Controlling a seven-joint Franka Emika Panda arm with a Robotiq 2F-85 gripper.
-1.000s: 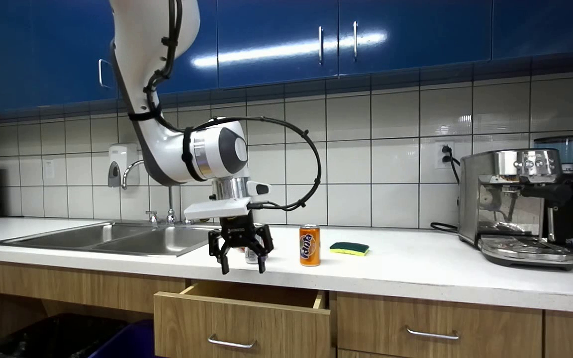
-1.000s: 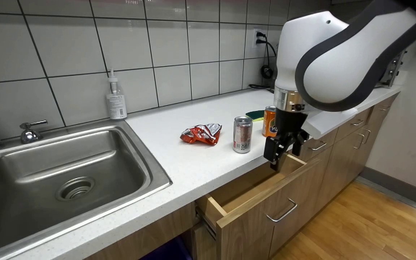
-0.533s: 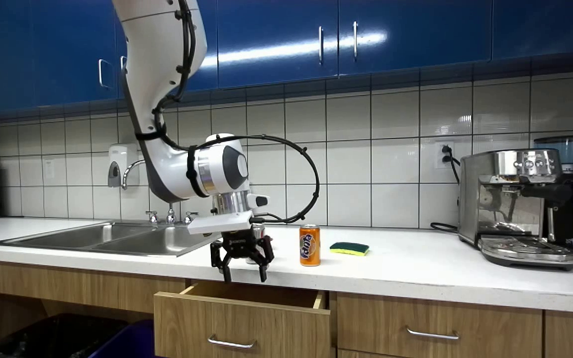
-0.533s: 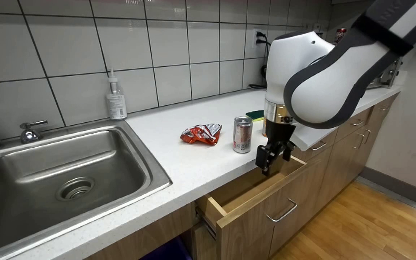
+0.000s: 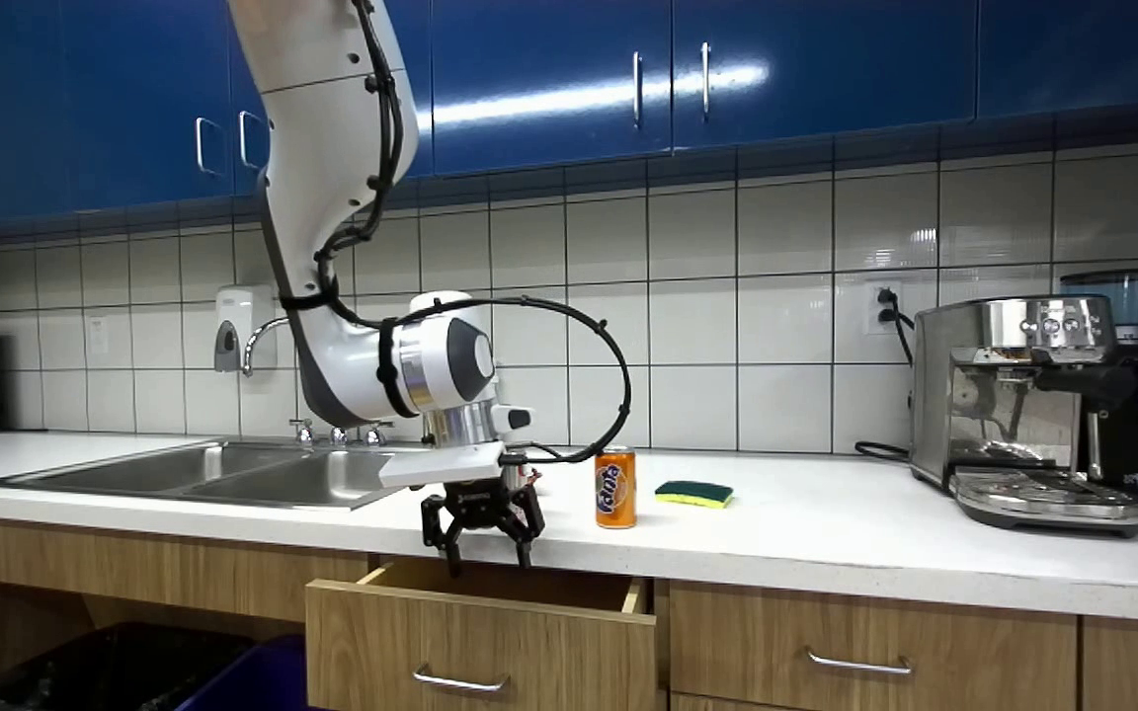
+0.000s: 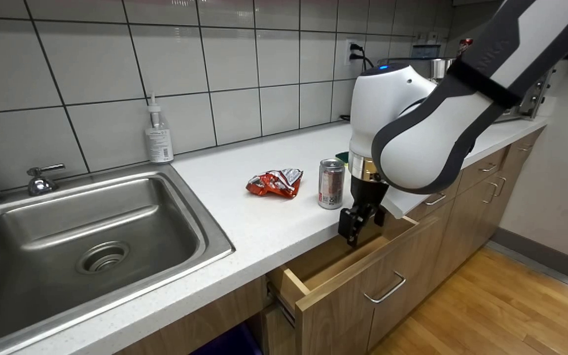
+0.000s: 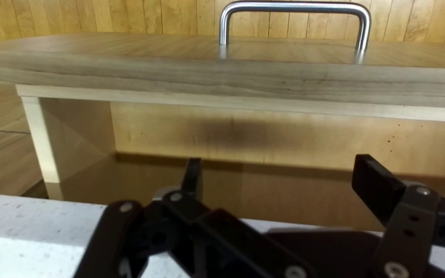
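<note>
My black gripper (image 5: 489, 565) stands open, fingers pointing down, with nothing between them. It hangs over the pulled-out wooden drawer (image 5: 480, 647), near the counter edge. In the wrist view, the drawer's inner front wall (image 7: 303, 139) and bare floor show between the spread fingertips. A silver can (image 6: 331, 185) stands upright on the counter close beside the gripper, not touching it as far as I can see. An orange Fanta can (image 5: 615, 487) stands upright to one side; in an exterior view the arm hides it. A crumpled red wrapper (image 6: 275, 183) lies beyond the silver can.
A green and yellow sponge (image 5: 693, 494) lies on the white counter (image 6: 244, 217). The steel sink (image 6: 101, 256) and a soap bottle (image 6: 159, 135) are on one side, a coffee machine (image 5: 1018, 405) on the other. The drawer's metal handle (image 7: 296, 7) juts outward. Blue cabinets (image 5: 549, 79) hang above.
The arm has come down steadily, bringing the gripper closer to the drawer opening and nearer the silver can. The jaws have stayed open. Drawer, cans, sponge and wrapper have not moved.
</note>
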